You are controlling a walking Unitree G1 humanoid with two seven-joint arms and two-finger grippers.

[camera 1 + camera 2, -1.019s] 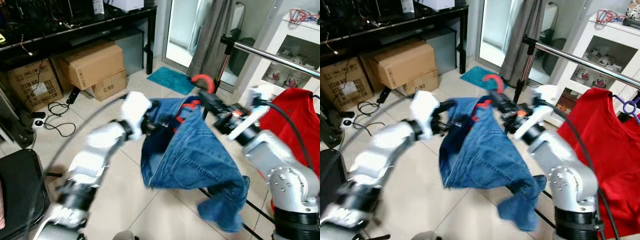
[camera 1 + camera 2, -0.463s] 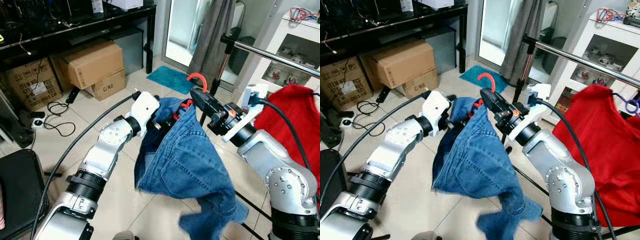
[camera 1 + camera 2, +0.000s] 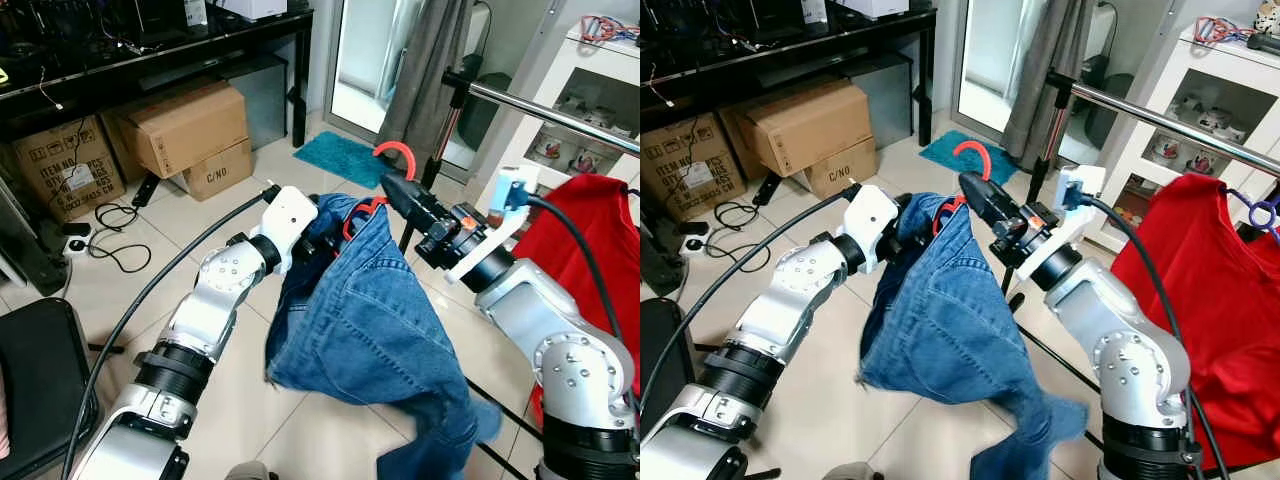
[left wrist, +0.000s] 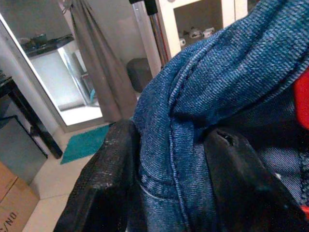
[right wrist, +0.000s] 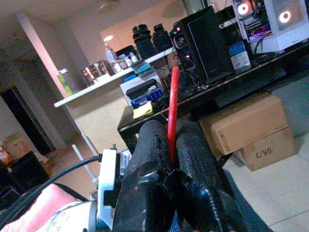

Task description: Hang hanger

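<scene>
Two silver arms reach forward over the tiled floor and meet at a blue denim jacket that hangs between them, a sleeve trailing down toward the tiles. The left gripper is closed on the upper part of the jacket from the robot's left; in the left wrist view its black fingers sit on either side of a thick denim fold, pinching the cloth. The right gripper comes in from the robot's right, its fingers pressed together on the thin red stem of the hanger. The hanger's red hook curves up above the right gripper's tips, and a short red piece of its frame shows in the open neck of the jacket. The hook is still well short of the clothes rail, which runs across above and beyond the right arm on a dark upright pole. A red garment hangs from that rail on the robot's right. Further off, cardboard boxes sit on the floor under a black bench. A small teal mat lies before a glass door, beside a grey curtain.
</scene>
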